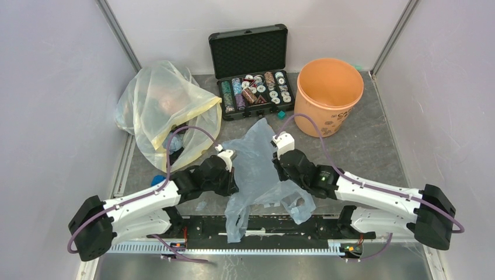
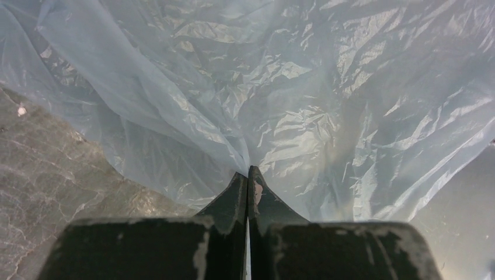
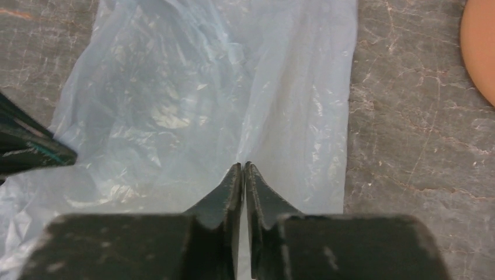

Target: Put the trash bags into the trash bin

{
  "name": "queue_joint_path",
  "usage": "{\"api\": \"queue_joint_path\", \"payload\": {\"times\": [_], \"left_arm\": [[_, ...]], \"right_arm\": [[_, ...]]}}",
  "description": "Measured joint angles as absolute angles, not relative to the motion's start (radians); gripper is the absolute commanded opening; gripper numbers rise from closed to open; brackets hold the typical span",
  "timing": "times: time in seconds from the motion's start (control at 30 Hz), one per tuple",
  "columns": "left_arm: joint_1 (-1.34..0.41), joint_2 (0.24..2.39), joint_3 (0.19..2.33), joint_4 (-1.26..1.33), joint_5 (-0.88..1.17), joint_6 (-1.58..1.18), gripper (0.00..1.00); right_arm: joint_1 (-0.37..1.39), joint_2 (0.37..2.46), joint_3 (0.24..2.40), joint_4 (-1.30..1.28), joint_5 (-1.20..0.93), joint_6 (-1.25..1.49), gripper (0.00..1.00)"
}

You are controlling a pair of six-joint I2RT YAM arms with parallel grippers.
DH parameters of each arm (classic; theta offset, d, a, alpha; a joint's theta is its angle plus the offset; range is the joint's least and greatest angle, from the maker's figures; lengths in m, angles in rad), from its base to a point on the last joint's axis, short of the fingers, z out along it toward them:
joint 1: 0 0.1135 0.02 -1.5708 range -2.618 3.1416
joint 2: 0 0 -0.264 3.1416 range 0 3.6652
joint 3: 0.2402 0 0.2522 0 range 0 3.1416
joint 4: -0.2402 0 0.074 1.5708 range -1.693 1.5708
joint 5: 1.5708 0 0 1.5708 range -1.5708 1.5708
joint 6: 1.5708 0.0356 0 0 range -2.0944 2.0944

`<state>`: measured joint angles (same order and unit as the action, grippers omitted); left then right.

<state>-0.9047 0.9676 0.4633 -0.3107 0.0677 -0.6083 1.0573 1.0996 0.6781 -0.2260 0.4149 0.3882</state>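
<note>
The pale blue translucent trash bag [image 1: 257,166] hangs crumpled between my two grippers at the table's middle, with its lower end draped over the front rail. My left gripper [image 1: 229,158] is shut on the bag's left side; in the left wrist view the bag's [image 2: 292,87] folds run into the closed tips [image 2: 249,169]. My right gripper [image 1: 280,153] is shut on the bag's right side; its wrist view shows the bag [image 3: 175,105] spread ahead of the closed tips [image 3: 243,165]. The orange bin [image 1: 327,119] stands upright at the back right, and its edge shows in the right wrist view [image 3: 481,46].
A large yellowish translucent bag [image 1: 163,105] lies at the back left. An open black foam-lined case [image 1: 251,58] with chips stands at the back middle, with a small green cube [image 1: 281,115] in front. A blue object [image 1: 157,179] lies by the left arm. Walls enclose three sides.
</note>
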Motion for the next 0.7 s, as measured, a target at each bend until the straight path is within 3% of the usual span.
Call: {"api": "queue_joint_path", "payload": {"times": [0.07, 0.33, 0.4, 0.5, 0.53, 0.7], "left_arm": [[-0.904, 0.985, 0.463, -0.287, 0.054, -0.608, 0.02], [-0.878, 1.153, 0.574, -0.243, 0.035, -0.556, 0.06], [-0.870, 1.198, 0.636, -0.230, 0.030, -0.541, 0.18], [-0.861, 1.234, 0.721, -0.230, 0.017, -0.525, 0.55], [-0.860, 1.234, 0.743, -0.231, 0.007, -0.519, 0.62], [-0.859, 1.163, 0.747, -0.260, -0.037, -0.514, 0.79]], "right_arm": [[1.057, 1.086, 0.663, -0.224, 0.399, 0.403, 0.00], [1.057, 0.957, 0.599, -0.211, 0.355, 0.459, 0.00], [1.057, 0.946, 0.598, -0.200, 0.363, 0.471, 0.00], [1.057, 0.949, 0.598, -0.197, 0.402, 0.488, 0.00], [1.056, 0.951, 0.598, -0.197, 0.422, 0.495, 0.00], [1.031, 0.964, 0.598, -0.194, 0.502, 0.513, 0.00]]}}
